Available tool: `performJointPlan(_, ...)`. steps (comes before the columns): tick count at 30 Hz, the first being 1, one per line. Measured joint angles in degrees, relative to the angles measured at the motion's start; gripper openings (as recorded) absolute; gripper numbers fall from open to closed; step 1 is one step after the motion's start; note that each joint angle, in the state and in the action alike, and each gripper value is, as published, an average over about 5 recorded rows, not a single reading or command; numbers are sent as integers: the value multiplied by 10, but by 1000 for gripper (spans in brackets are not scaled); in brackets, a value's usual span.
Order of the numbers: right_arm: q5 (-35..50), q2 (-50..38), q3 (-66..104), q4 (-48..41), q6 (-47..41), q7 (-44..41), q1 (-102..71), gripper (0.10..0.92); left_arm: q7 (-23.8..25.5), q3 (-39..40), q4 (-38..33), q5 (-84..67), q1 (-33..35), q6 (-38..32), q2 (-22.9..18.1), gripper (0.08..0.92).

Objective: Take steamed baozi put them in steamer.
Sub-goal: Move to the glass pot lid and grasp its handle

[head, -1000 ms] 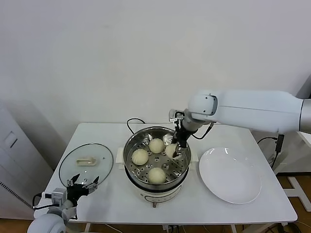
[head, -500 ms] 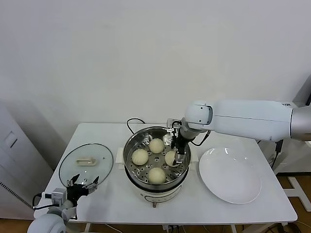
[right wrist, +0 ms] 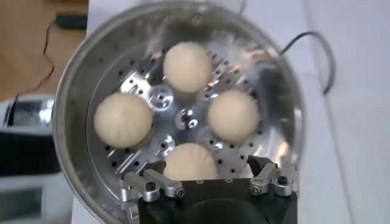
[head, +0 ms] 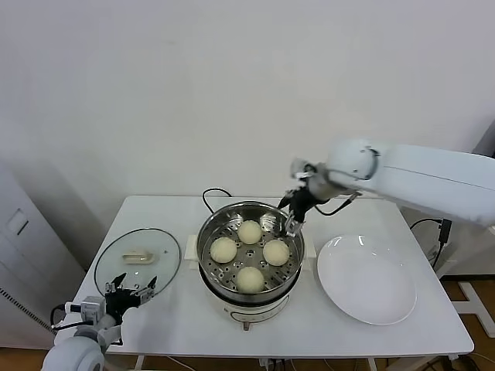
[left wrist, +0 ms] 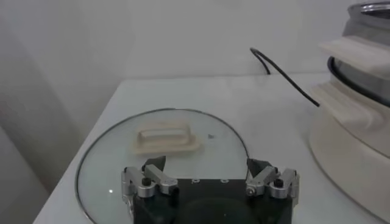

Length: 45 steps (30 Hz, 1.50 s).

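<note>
Head view. The round shiny steel steamer (head: 249, 255), with its perforated tray and white electric base, stands at the middle of the white table (head: 170, 325). Four smooth pale cream-white steamed baozi (head: 276, 252) lie on the tray, spaced apart in a diamond so that none touches another. The flat white plate (head: 366, 278) to the robot's right carries nothing. The right gripper (head: 294, 219) hangs above the steamer's far right rim, clear of the buns; its jaws stand wide and hold nothing. The round glass lid with a beige handle (head: 137, 259) lies flat on the table to the left of the steamer, leaving the pot open from above. The left gripper (head: 130, 292) is parked at the near left table edge, just beside the lid.

Left wrist view. The left gripper's jaws stand wide and empty, directed at the glass lid. The steamer's white base and black cord (left wrist: 283, 73) appear beyond it.

Right wrist view. The camera looks straight down into the steamer. All four baozi rest on the perforated tray around its centre. The jaws are wide apart, with no bun between them.

Judgement: with the plate bare and four buns in the pot, the loading appears complete.
</note>
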Motion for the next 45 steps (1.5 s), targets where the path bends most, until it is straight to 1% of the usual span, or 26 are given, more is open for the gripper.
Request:
performJointPlan(3, -1, -41, 89, 2, 25, 27, -69, 823, 2, 0, 1, -1, -2, -4, 1, 823)
performJointPlan(7, -11, -74, 237, 3, 60, 65, -202, 823, 6, -1, 1, -2, -3, -10, 3, 823)
performJointPlan(13, -53, -75, 466, 6, 115, 117, -431, 823, 8, -6, 5, -1, -7, -20, 8, 823)
performJointPlan(18, -110, -29, 659, 14, 153, 144, -620, 823, 9, -9, 11, 11, -12, -29, 15, 823)
performJointPlan(23, -164, 29, 845, 21, 187, 154, -786, 823, 13, -7, 22, 38, -16, -43, 22, 823)
performJointPlan(29, -213, 93, 1021, 24, 219, 162, -914, 823, 18, -4, 39, 75, -19, -60, 29, 823)
performJointPlan(36, -261, 155, 1121, 23, 244, 167, -993, 823, 23, -5, 63, 142, -24, -86, 33, 823)
performJointPlan(45, -305, 221, 1191, 18, 261, 164, -1041, 823, 27, -10, 111, 352, -33, -159, 29, 823)
